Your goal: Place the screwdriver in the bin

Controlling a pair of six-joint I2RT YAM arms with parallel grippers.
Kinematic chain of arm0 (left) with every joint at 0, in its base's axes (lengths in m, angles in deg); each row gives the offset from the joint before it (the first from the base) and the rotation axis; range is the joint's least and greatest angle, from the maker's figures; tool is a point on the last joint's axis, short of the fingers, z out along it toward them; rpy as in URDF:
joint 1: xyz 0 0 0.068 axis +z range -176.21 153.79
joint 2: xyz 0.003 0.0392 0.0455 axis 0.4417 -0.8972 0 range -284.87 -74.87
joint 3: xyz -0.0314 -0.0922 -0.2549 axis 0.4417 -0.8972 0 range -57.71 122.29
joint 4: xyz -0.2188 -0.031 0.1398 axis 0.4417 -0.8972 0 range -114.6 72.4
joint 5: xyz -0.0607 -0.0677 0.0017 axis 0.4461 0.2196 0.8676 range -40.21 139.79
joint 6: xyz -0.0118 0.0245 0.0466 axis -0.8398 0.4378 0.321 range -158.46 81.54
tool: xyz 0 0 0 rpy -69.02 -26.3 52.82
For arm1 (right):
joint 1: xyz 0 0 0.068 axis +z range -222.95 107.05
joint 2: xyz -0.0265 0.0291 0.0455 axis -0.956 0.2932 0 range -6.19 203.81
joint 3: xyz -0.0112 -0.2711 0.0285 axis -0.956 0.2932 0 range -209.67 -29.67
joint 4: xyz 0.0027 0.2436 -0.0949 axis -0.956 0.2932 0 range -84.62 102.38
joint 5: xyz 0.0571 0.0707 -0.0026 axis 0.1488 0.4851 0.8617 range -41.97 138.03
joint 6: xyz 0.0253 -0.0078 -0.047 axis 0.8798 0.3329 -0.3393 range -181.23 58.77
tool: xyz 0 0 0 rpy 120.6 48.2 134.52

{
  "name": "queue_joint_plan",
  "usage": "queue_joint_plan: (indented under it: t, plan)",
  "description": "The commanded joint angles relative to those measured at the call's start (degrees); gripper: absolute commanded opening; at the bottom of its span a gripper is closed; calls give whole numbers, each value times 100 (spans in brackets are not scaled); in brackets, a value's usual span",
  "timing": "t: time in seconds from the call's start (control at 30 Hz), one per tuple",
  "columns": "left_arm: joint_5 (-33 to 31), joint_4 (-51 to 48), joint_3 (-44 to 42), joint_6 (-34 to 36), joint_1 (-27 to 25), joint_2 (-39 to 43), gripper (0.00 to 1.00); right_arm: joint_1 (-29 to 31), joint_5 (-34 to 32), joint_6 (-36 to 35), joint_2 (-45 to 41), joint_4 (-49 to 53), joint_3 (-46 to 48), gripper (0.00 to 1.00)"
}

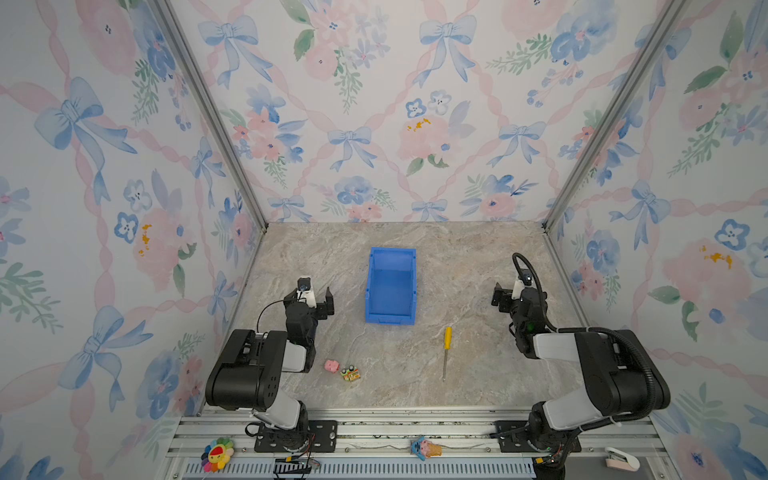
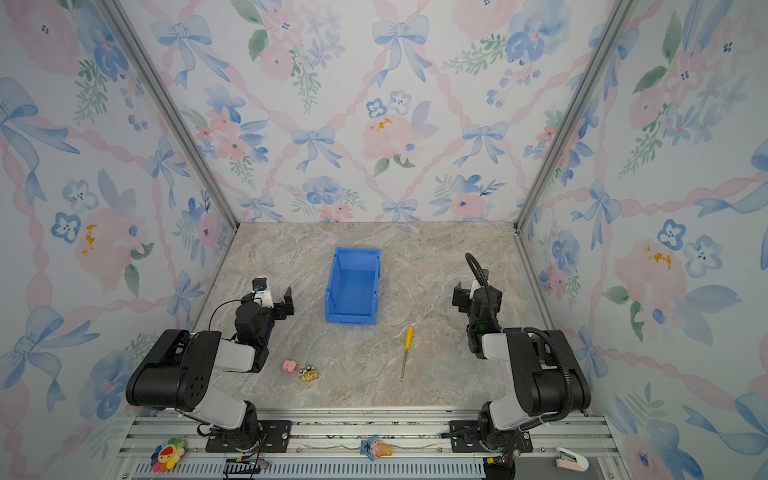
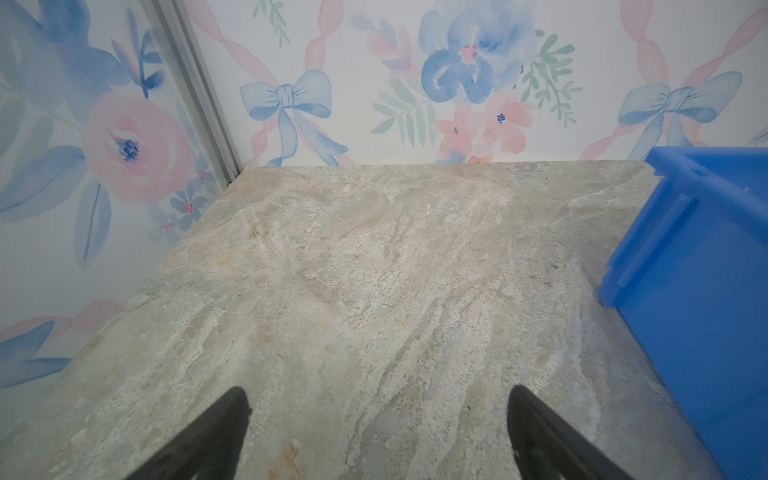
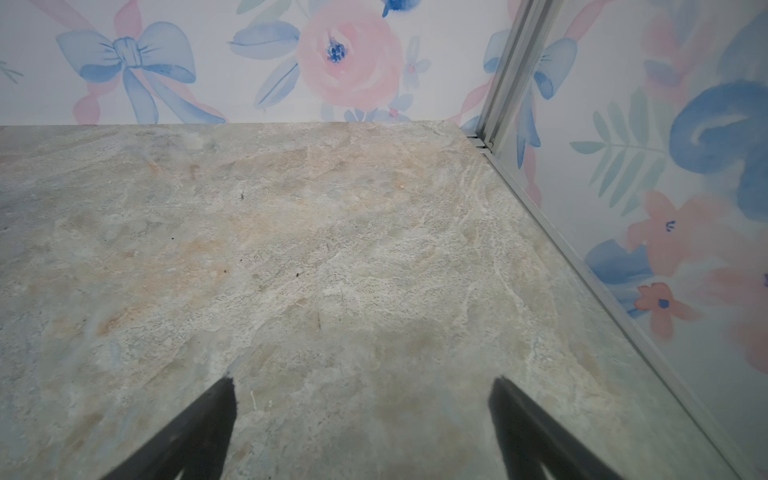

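The table (image 1: 415,374) is a matt stone-look slab, veined in grey and beige; the walls (image 1: 374,124) carry watercolour bows and flowers in blue and pink. The bin (image 1: 390,286) is smooth blue plastic, rectangular, with tall walls and a lower lipped end on its near side; it stands mid-table and nothing lies in it; in the left wrist view its ribbed outer wall (image 3: 690,266) shows. The screwdriver (image 1: 446,351) lies flat on the table, near and right of the bin and apart from it; its yellow plastic handle points far, its thin silver shaft points near. A small pink toy (image 1: 331,366) and a green-and-yellow toy (image 1: 350,373) lie close together near the left arm, well left of the screwdriver.

The left arm is folded at the elbow, its forearm reaching far; the left gripper (image 1: 319,300) hangs left of the bin with its jaws spread and nothing between them; the black fingers (image 3: 208,440) taper over bare table. The right arm is folded likewise; the right gripper (image 1: 509,297) hangs right of the bin, far of the screwdriver, jaws spread wide and empty; its fingers (image 4: 199,428) stand over bare table too.
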Motion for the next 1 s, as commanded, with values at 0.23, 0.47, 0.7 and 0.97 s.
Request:
queue_joint_plan:
  t: [0.23,0.47,0.7,0.97]
  plan:
    - [-179,-1475,486,87,-40,673,97,725,-1080,18,-1247,1806,-334,97]
    - [-777,-2629,779,354,-496,1296,98,1482,-1923,372,-1844,4183,-1276,97]
    - [-665,-4731,1595,-324,-683,2041,97,1539,-1958,2355,-2107,7104,-2426,97]
    - [-390,-6731,2180,-1170,-786,2730,97,2042,-1660,4115,-2092,8956,-2863,97]
